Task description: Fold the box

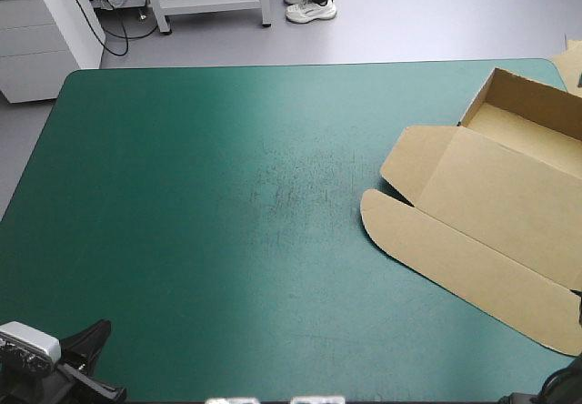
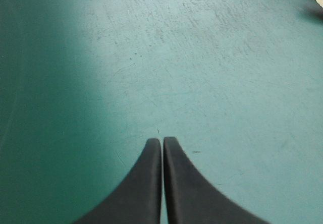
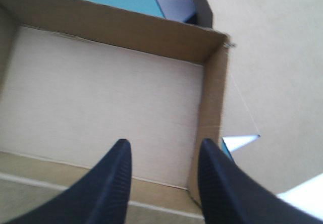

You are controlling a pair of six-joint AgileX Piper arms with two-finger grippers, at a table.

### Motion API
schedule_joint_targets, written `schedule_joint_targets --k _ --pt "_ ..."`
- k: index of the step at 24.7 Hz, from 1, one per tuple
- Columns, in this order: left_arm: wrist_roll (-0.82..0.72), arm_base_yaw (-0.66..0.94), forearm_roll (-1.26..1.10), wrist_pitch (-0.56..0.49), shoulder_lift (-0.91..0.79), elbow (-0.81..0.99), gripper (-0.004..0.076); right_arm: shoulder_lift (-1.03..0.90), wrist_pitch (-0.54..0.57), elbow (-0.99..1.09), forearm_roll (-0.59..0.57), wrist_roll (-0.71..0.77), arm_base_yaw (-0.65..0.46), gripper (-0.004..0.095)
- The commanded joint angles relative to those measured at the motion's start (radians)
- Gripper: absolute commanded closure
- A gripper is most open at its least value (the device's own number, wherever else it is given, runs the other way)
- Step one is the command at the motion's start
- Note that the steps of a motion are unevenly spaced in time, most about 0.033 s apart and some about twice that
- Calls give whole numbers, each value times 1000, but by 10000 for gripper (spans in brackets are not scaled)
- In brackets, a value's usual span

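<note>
High view: the box (image 1: pixel 509 195) lies at the right end of the table (image 1: pixel 227 240), its tray (image 1: pixel 532 117) by the far right corner with its walls raised. Its lid (image 1: pixel 496 199) lies flat on the teal-green cover (image 1: pixel 182 149) on the near side of the tray. A rounded front flap (image 1: pixel 409 231) is the part of the box nearest the table's middle. The left gripper (image 1: pixel 91 338) sits low at the near left corner, well apart from the box. The right gripper cannot be made out here.

Left wrist view: the left gripper (image 2: pixel 162 142) has its black fingers pressed together in one point, holding nothing. Only bare cover lies ahead of it.

Right wrist view: the right gripper (image 3: pixel 162 151) hangs above the tray with its fingers spread and empty. One finger is over the tray floor (image 3: pixel 101 93). The other is over the upright side wall (image 3: pixel 213 98). Flat board (image 3: pixel 272 57) lies beyond that wall.

The tray looks formed, so I judge the work to be on this side wall. The next move would call for drawing the right gripper back from the tray to the table's near right edge, closing it empty.

Left of the box the cover is wide open for moving. On the box's right and far sides the table's edges are near, so there is little margin for pushing the board that way.
</note>
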Motion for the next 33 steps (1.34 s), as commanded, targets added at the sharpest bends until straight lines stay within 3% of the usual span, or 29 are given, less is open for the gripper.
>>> schedule_joint_targets --k 1,3,9,16,25,33 --pt "-6 -7 1 -71 15 -22 732 -192 5 21 13 -56 110 816" --pt "-6 -7 1 -71 15 -22 732 -277 5 73 13 -60 193 920" --pt "-6 -7 1 -71 15 -22 732 -510 -13 293 9 -67 411 920" --pt "-6 -7 4 -71 15 -22 732 -788 -199 686 20 -45 582 920" --pt "1 -7 -7 -71 15 -22 732 -1308 -484 1432 80 -53 603 920" --pt "3 -7 -10 -71 15 -22 732 -1585 -519 1616 83 -53 603 920"
